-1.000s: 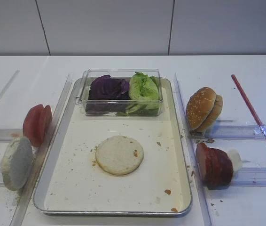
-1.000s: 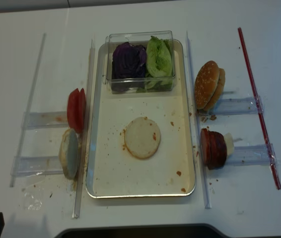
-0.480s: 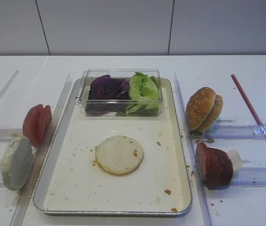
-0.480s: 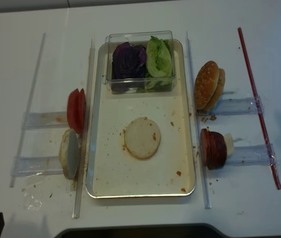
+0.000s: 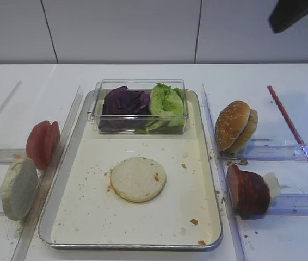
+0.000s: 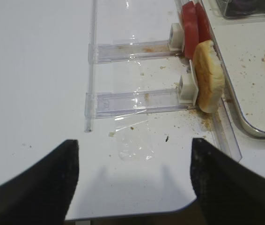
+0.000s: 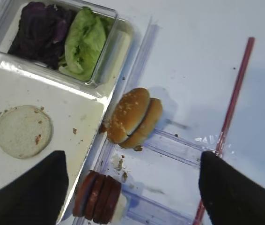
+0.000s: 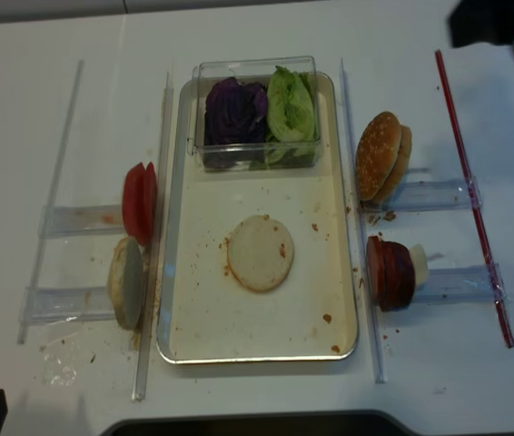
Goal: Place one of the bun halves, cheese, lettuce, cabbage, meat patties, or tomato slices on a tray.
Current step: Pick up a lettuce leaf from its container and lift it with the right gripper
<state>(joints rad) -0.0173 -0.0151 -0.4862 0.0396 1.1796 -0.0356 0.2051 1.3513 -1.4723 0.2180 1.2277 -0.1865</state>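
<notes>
The silver tray [image 5: 97,215] [image 8: 207,318] [image 7: 11,89] holds a flat bun disc [image 5: 138,179] [image 8: 260,252] [image 7: 23,131]. Lettuce [image 5: 166,106] [image 7: 83,42] and cabbage [image 5: 124,102] [image 7: 39,30] fill a clear box at its far end. To the right stand sesame bun halves [image 5: 235,125] [image 7: 133,117] and meat patties [image 5: 247,191] [image 7: 97,194]. Left racks hold tomato slices [image 5: 43,143] [image 6: 193,26] and a bun half on edge [image 5: 19,188] [image 6: 208,82]. Cheese is out of view. My right gripper [image 7: 131,154] [image 5: 298,13] hangs open and empty, high above the right racks. My left gripper [image 6: 133,143] is open over the front left table corner.
Clear plastic racks [image 5: 276,152] and long rails [image 5: 219,163] flank the tray on both sides. A red rod [image 5: 295,133] lies along the far right. Crumbs dot the tray bottom and the table by the left racks [image 6: 137,96].
The right arm has come into both exterior views at the top right, where nothing showed before. The food and the tray have not moved.
</notes>
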